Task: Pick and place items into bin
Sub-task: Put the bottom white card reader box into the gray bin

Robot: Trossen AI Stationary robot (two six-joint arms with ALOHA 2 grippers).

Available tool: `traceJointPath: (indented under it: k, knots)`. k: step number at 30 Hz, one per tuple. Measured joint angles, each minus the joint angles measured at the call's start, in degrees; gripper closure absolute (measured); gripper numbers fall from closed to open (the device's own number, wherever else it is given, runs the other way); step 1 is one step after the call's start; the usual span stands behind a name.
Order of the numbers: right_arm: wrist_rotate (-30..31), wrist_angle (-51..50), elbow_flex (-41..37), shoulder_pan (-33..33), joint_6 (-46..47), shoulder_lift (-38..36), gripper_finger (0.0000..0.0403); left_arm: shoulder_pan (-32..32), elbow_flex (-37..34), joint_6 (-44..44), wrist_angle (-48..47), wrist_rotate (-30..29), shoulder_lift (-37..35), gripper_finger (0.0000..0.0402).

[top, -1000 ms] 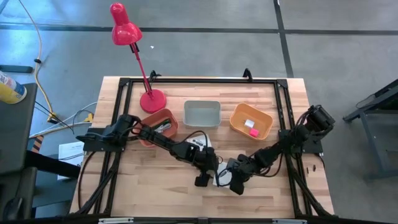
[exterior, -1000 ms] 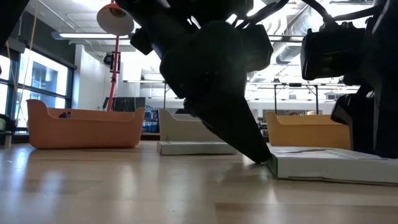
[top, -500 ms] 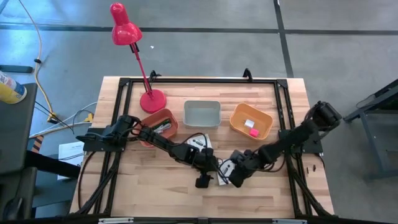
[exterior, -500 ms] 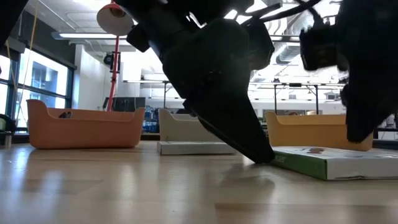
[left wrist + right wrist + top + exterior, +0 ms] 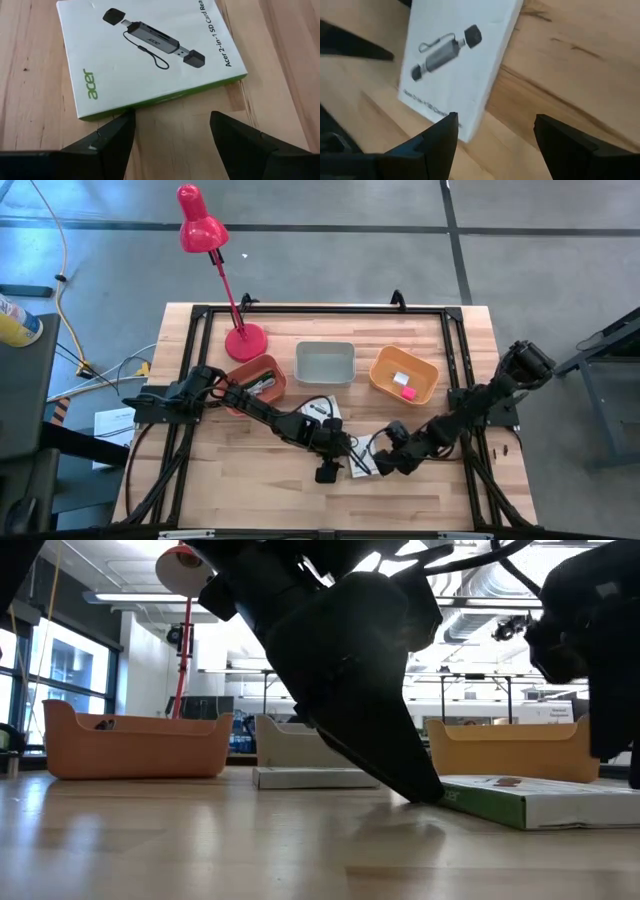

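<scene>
While spread wide, both claws are empty.
The left claw [image 5: 170,131] and right claw [image 5: 495,131] are poised beside the white packet [image 5: 150,55]; nothing is gripped.

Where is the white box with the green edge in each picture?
High view: white box lies low on the table between both grippers.
Low view: box flat at right, beside a dark finger.
Left wrist view: box fills the top.
Right wrist view: box upper middle.
Shared landmark: the printed card-reader drawing.

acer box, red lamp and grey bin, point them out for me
acer box [image 5: 150,55], left wrist view, middle of its white top face
red lamp [image 5: 245,340], high view, its round base
grey bin [image 5: 324,347], high view, its far rim
</scene>
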Motion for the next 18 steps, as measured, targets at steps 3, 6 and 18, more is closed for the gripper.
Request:
traceJointPath:
  k: [3, 6, 18]
  knots:
    - [1.7, 8.4, -3.9, 0.3, 2.2, 0.0, 0.0153, 0.0, 0.0, 0.2, 0.0, -0.2, 0.0, 0.0154]
    - [3.2, 14.7, -5.6, -0.1, 1.6, 0.0, 0.0153, 0.0, 0.0, 0.2, 0.0, -0.2, 0.0, 0.0154]
    - [0.7, 15.2, -7.9, -2.7, 2.5, -0.1, 0.0153, -0.3, -0.1, -4.6, 0.1, -3.1, -0.6, 0.0154]
